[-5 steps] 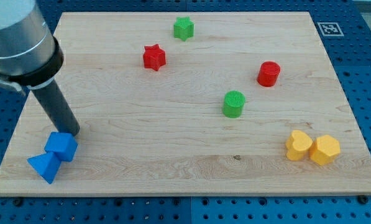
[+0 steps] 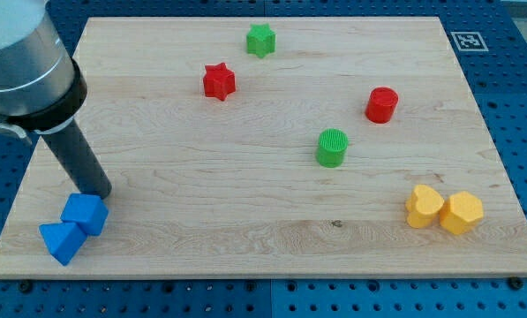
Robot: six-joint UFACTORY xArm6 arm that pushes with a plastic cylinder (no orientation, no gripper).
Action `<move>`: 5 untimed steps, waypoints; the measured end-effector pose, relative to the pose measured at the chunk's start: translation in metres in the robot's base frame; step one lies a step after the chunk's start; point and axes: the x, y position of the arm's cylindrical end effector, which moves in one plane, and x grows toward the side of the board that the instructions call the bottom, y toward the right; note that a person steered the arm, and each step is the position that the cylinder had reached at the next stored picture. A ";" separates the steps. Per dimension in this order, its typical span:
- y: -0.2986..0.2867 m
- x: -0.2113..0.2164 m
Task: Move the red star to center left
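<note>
The red star [image 2: 218, 81] lies in the upper part of the wooden board [image 2: 263, 238], left of centre. My tip [image 2: 101, 193] is at the board's lower left, far below and to the left of the red star. It touches the top of a blue cube-like block [image 2: 85, 215], which rests against a blue triangular block [image 2: 60, 241]. The dark rod runs up and to the left from the tip to the grey arm body.
A green star [image 2: 260, 40] sits near the view's top. A red cylinder [image 2: 380, 104] and a green cylinder [image 2: 331, 147] are right of centre. Two yellow blocks, a heart [image 2: 423, 207] and a hexagon [image 2: 461, 212], sit at the lower right.
My tip has moved slightly left and down, nudging the two blue blocks a little toward the lower left corner. The red star has not moved.
</note>
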 end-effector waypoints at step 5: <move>0.099 -0.104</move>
